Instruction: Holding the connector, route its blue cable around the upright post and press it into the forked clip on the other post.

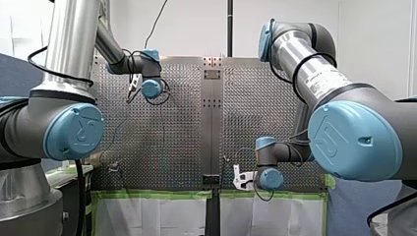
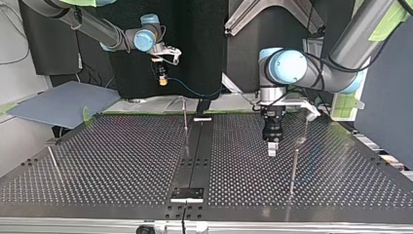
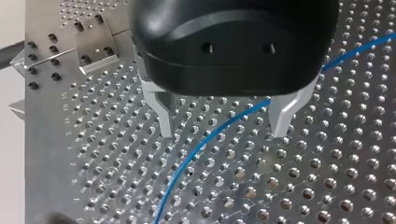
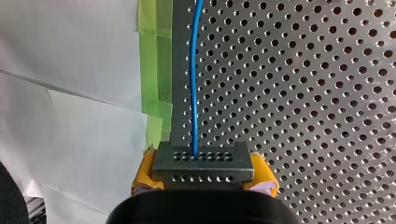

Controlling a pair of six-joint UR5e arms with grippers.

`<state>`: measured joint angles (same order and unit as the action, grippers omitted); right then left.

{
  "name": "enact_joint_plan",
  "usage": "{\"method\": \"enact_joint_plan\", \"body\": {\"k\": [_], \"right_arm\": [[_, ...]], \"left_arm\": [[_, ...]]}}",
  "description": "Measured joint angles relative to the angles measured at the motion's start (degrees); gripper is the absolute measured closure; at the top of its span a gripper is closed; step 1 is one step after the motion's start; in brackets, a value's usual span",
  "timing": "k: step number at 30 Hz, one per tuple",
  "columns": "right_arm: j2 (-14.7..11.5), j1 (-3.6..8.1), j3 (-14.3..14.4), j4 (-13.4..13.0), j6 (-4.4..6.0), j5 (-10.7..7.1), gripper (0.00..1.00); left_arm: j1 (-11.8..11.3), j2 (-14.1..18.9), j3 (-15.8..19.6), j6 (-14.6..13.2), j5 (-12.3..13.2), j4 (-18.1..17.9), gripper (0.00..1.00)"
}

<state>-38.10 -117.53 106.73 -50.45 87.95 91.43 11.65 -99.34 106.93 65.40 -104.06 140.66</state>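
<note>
Right gripper [image 4: 204,173]: clamped on the connector [image 4: 203,158], with a yellow pad on each side of it.
Left gripper [image 3: 224,123]: metal fingers spread wide and empty, hovering over the table [image 2: 122,161].
Connector: at the table's far edge in the top view, left of centre.
Cable [image 4: 193,84]: leaves the connector straight ahead along the right gripper's axis. A curved stretch passes under the left gripper's open gap.
Posts: a thin post [image 2: 185,114] stands near the right gripper, toward the top view's centre. Another post [image 2: 294,168] stands just beside the left gripper. Which one bears the forked clip is too small to tell.
Key relation: the thin post lies on the side toward which the cable trails, and the right arm is nearer to it. That arm probably has to carry the connector round it.
</note>
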Motion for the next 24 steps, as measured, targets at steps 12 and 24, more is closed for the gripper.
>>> {"method": "enact_joint_plan", "body": {"k": [12, 24], "right_arm": [[0.0, 0.14, 0.0, -0.1, 0.0, -0.02, 1.0], [0.0, 0.23, 0.0, -0.1, 0.03, -0.02, 1.0]], "left_arm": [[0.0, 0.0, 0.0, -5.6, 0.1, -2.8, 0.0], [0.4, -2.9, 0.0, -11.4, 0.2, -4.1, 0.0]]}}
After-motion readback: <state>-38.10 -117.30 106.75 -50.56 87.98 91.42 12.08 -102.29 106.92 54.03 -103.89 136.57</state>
